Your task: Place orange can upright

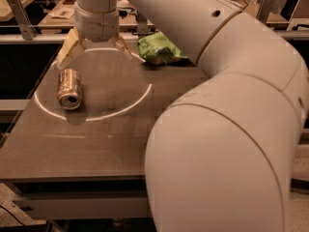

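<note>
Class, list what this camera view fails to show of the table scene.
- Table: right side hidden by the robot arm.
- Green chip bag: right end behind the arm.
- Orange can, lying down: far end faces away.
- Pincer, open beyond the can: wrist cut by top edge.
</note>
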You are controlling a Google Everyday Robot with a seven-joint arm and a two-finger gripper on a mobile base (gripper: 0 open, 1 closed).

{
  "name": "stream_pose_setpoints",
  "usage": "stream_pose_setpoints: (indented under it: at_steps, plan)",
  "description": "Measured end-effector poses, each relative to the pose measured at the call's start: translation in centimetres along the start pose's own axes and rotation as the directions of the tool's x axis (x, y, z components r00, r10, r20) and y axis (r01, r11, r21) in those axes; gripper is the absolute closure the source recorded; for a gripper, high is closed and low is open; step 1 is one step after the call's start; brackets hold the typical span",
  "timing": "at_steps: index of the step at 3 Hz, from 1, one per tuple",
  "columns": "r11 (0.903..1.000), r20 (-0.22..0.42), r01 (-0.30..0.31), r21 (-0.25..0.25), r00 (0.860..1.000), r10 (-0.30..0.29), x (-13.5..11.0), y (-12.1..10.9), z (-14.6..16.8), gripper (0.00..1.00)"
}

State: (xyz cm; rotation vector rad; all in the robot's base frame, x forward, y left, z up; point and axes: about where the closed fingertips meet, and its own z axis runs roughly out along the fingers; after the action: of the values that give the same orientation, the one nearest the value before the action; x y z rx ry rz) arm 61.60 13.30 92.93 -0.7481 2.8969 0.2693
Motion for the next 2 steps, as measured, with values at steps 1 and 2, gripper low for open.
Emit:
stream_pose_setpoints:
  at_steps: [1, 2]
  plan:
    - [0.9992, -0.011, 0.041, -0.004, 0.999, -0.041, -2.5, 2.8, 1.1, 0.00]
    - [0.9952, -0.019, 0.097, -0.014, 0.995, -0.098, -4.7, 6.3, 2.2, 0.00]
